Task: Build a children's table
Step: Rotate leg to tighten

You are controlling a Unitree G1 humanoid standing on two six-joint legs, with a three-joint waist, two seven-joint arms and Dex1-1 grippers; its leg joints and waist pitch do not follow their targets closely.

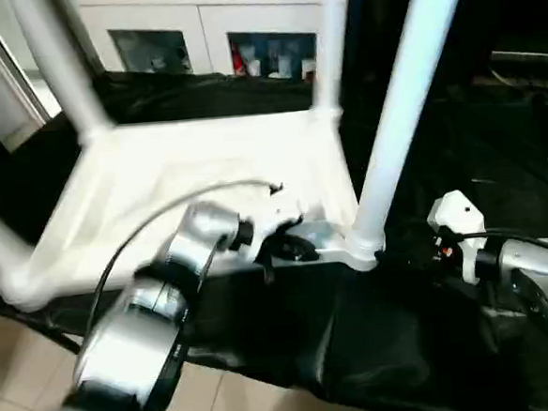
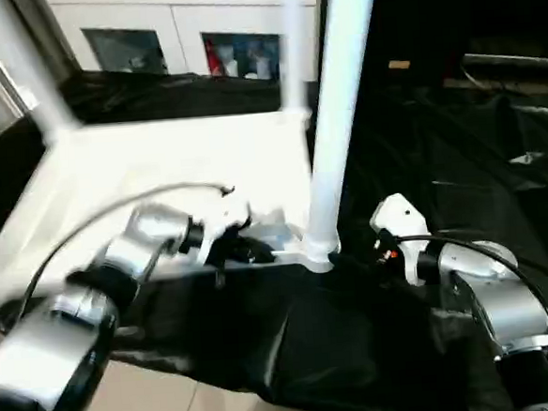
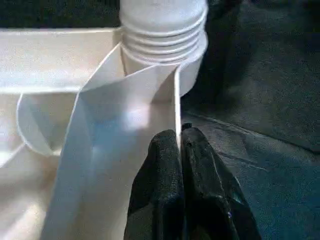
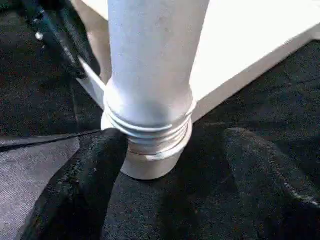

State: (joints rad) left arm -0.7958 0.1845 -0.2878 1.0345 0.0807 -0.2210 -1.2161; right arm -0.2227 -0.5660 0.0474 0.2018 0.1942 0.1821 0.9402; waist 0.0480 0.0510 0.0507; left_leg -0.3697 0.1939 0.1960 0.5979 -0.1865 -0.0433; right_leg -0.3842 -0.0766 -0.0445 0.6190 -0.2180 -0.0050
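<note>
Heads up, your left pincer is pinching the white plastic tabletop's rim while the right pincer sits spread just short of the white tube leg at 3 o'clock, so yanking could tip everything.

Work surface: black cloth spread over the whole bench, wrinkled, with folds near the front edge.
Floor: pale tiles visible below the cloth's front edge, grout lines showing.
Background: white cabinet with glazed doors along the far wall.
Cabinet contents: red and blue items behind the glass, too blurred to identify.
Far right of bench: dark, indistinct equipment; nature cannot be determined.
</note>
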